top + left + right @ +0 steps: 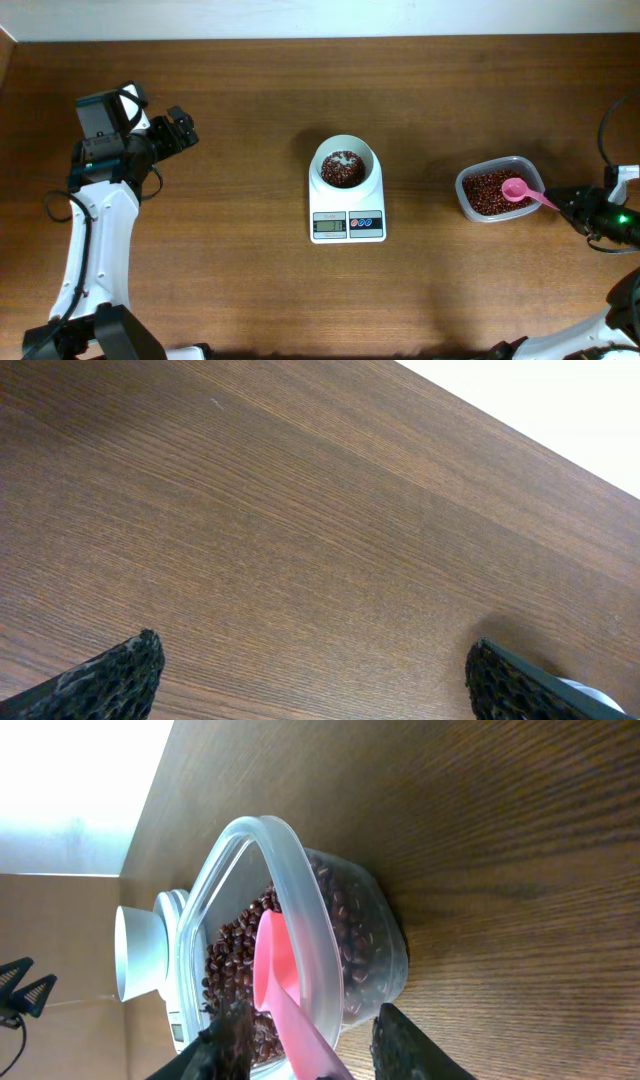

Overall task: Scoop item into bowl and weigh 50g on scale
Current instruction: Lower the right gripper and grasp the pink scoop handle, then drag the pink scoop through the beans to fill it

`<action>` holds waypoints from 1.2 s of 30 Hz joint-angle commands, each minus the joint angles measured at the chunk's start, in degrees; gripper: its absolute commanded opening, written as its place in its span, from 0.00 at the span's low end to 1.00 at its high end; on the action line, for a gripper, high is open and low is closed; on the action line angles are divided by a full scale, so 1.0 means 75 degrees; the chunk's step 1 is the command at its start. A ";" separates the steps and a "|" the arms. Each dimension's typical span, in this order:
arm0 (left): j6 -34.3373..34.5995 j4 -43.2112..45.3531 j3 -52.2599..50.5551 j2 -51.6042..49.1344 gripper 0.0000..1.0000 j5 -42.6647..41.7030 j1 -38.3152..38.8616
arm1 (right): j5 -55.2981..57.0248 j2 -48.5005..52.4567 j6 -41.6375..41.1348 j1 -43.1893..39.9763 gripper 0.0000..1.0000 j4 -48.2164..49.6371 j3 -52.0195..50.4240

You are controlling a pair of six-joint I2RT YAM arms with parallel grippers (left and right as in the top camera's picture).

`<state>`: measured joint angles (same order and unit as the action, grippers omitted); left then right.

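The white bowl (322, 160) stands on the white scale (347, 226) at the table's middle and holds a small heap of red-brown beans (343, 171). More beans (485, 193) fill a clear plastic tub (470, 200) at the right. A pink spoon (520, 190) lies in the tub with its handle over the rim. My right gripper (572, 200) is open, its fingers either side of the handle without touching it. The right wrist view shows the gripper (310, 1045), spoon (275, 970), tub (290, 860), beans (235, 950) and bowl (135, 955). My left gripper (180, 130) is open and empty at the far left.
The left wrist view shows only bare brown table between the open fingers (315, 680). The table's far edge meets a pale wall. Black cables hang at the right edge (608, 130).
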<state>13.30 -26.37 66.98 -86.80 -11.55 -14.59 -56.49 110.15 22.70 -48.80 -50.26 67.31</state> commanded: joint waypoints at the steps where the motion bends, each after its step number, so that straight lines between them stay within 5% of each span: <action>1: 0.0073 0.0012 0.0105 -0.0012 0.99 0.0058 -0.0026 | -0.0187 0.0052 0.0055 0.0003 0.31 -0.0015 -0.0061; 5: 0.0073 0.0015 0.0105 -0.0012 0.99 0.0058 -0.0026 | -0.0187 0.0052 0.0055 0.0003 0.16 -0.0015 -0.0061; 10: 0.0073 0.0012 0.0105 -0.0012 0.99 0.0058 -0.0026 | -0.0187 0.0052 0.0055 0.0003 0.15 -0.0015 -0.0061; 13: 0.0070 0.0012 0.0105 -0.0012 0.99 0.0058 -0.0026 | -0.0268 0.0050 0.0055 0.0003 0.04 -0.0184 -0.0003; 27: 0.0070 0.0012 0.0105 -0.0012 0.99 0.0058 -0.0026 | 0.1011 -0.0446 0.0577 0.0189 0.04 -0.3500 0.2337; 36: 0.0070 0.0012 0.0105 -0.0012 0.99 0.0058 -0.0026 | 0.4316 -0.0627 -0.0475 0.2396 0.04 -0.4599 0.4925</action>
<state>13.30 -26.37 66.98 -86.80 -11.53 -14.59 -36.84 106.72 23.18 -36.47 -84.25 101.34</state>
